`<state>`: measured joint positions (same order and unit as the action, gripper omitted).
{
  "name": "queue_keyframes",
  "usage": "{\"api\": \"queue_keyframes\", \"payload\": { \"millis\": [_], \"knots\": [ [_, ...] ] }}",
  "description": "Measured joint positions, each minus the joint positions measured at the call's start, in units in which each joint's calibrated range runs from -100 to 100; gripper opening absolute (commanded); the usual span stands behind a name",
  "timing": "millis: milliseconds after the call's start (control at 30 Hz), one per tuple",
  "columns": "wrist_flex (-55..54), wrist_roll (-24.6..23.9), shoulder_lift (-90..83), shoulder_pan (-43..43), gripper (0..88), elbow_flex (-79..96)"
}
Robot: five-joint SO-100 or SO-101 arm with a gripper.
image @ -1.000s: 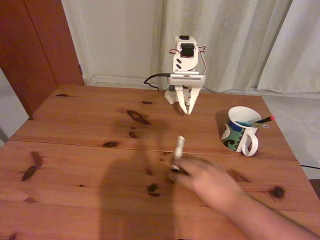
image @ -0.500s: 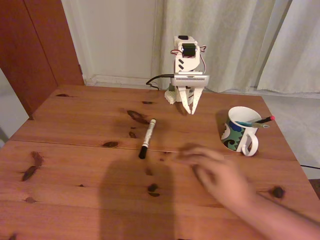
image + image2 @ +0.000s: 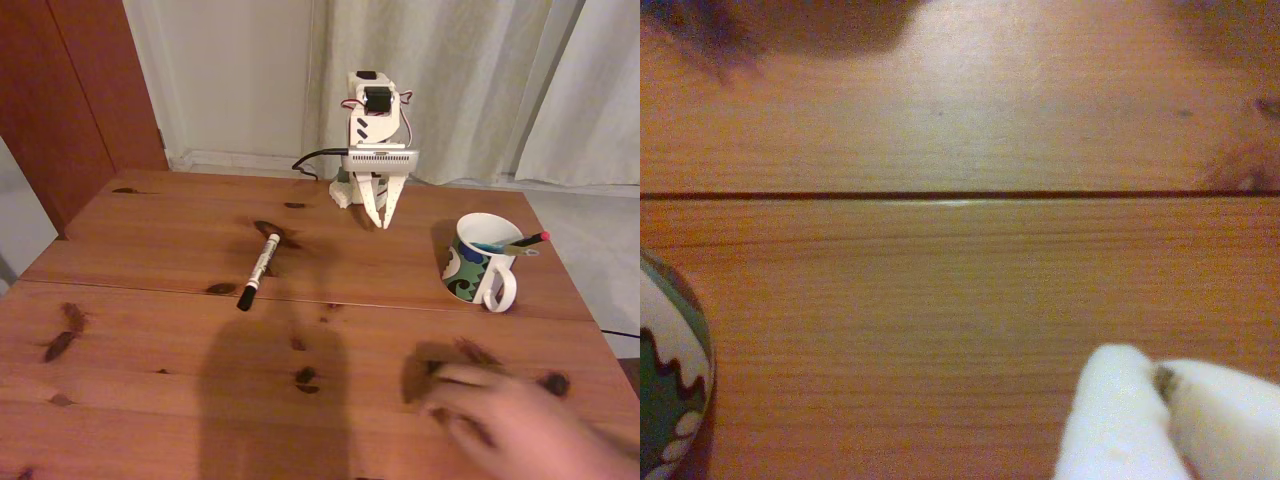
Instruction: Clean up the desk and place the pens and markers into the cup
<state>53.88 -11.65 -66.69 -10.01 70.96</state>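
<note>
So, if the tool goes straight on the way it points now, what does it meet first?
Probably the bare desk: the tool points down at the wood, with the marker and cup off to either side.

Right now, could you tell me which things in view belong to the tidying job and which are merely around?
Job: white marker on the desk; cup holding the teal pen and red-tipped pen; gripper.

Around: person's hand, curtain, cable.

No legible text, label or number anywhere, not even on the white marker (image 3: 258,258).
</note>
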Motion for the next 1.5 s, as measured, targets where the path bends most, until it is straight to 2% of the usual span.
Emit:
{"api": "queue_keyframes", "payload": {
  "millis": [1500],
  "knots": [
    [0.0, 0.0, 0.0, 0.59, 1.0, 0.0]
  ]
}}
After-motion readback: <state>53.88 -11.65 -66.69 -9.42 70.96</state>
